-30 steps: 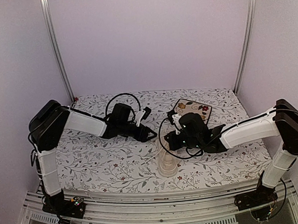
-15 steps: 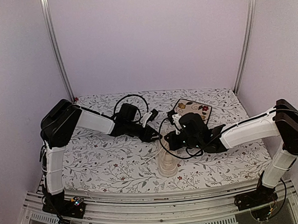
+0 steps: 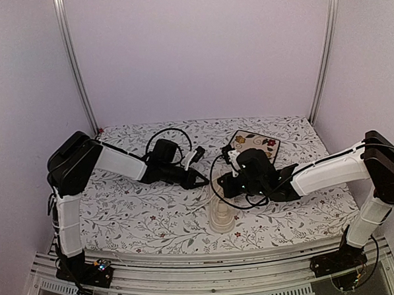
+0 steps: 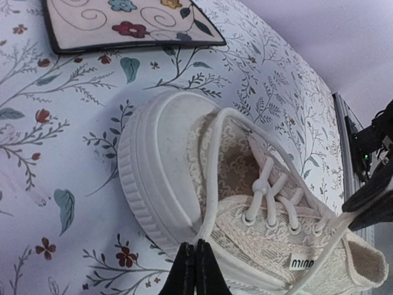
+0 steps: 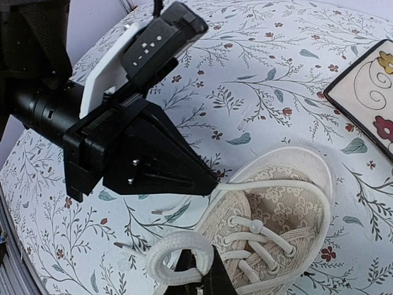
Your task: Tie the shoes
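cream lacy sneaker (image 4: 245, 203), its side tag (image 4: 303, 263) visible only from the left wrist; left tool (image 4: 195, 265) pinches a lace (image 4: 212, 172), right tool (image 5: 199, 273) grips a loop (image 5: 169, 253).

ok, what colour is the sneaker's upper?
Cream-white sneaker upper with a lace-like pattern; shows best in the left wrist view.

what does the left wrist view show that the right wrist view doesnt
Only the left wrist view: the small lettered tag on the side of the cream-white canvas sneaker, and most of the square floral tile, not just a corner.

Only the right wrist view: the left gripper seen from outside, with its black body, and a loop of the white laces at the shut right gripper.

Both: the sneaker's pale rubber toe, the laces, the leaf-print tablecloth, and the left gripper shut on a lace beside the toe.
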